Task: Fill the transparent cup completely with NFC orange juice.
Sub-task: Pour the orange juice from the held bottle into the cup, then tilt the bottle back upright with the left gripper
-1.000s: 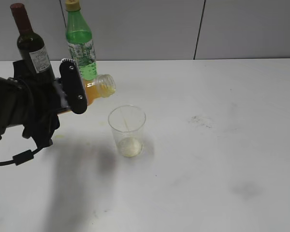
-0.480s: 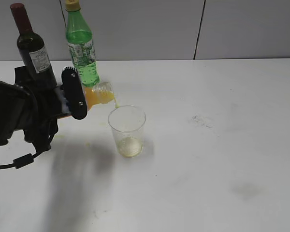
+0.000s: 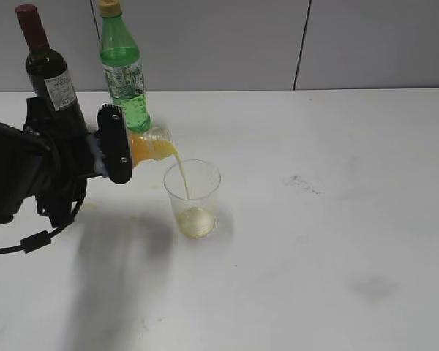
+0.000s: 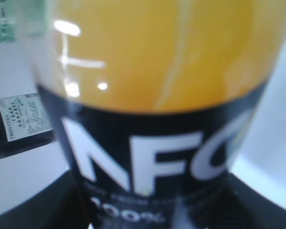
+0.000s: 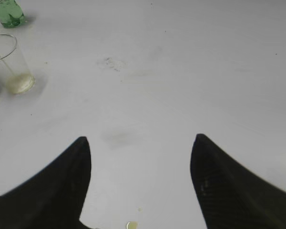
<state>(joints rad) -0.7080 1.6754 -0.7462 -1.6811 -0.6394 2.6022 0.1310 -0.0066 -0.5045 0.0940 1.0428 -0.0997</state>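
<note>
Juice now streams from the tilted NFC orange juice [image 3: 150, 143] bottle, clamped in the left gripper [image 3: 113, 146], into the transparent cup [image 3: 192, 197] just below its mouth (a second ago only tipping), so filling has barely begun; the right gripper [image 5: 140, 157] stands wide and empty.

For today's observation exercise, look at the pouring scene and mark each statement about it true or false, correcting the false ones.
1. The left gripper holds the tilted clear juice bottle with the black label. True.
2. The small clear plastic cup is full to the rim. False: only a thin layer of orange juice lies at its bottom.
3. A stream of juice runs from the bottle's mouth into the cup. True.
4. The right gripper grips the cup. False: it is open and apart from it.
5. The green plastic bottle with a yellow cap lies on its side. False: it stands upright.
</note>
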